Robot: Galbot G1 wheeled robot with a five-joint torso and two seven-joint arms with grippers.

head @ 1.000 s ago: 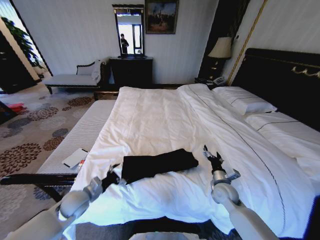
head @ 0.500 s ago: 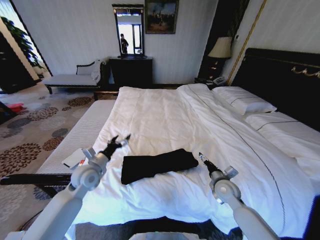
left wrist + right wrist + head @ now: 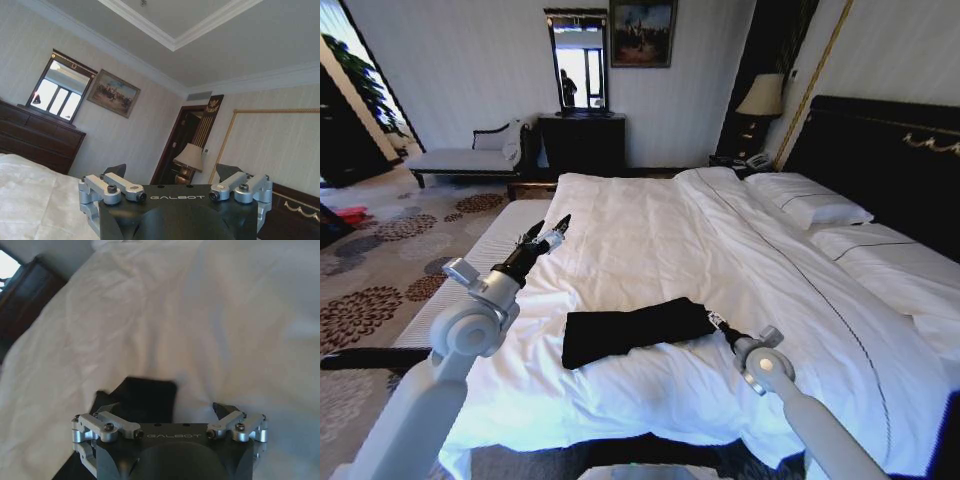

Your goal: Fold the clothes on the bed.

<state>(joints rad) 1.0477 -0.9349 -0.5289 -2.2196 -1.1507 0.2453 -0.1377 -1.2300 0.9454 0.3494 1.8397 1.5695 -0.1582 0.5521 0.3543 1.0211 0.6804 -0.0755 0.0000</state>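
White bed (image 3: 650, 230) has your folded black T-shirt (image 3: 630, 331) lying near its foot edge, your left gripper (image 3: 548, 236) raised clear above the duvet, fingers apart and empty, your right gripper (image 3: 712, 320) at the shirt's right end, spread, gripping nothing.

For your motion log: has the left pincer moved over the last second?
Yes. The left pincer rose from the black T-shirt toward the far dresser.
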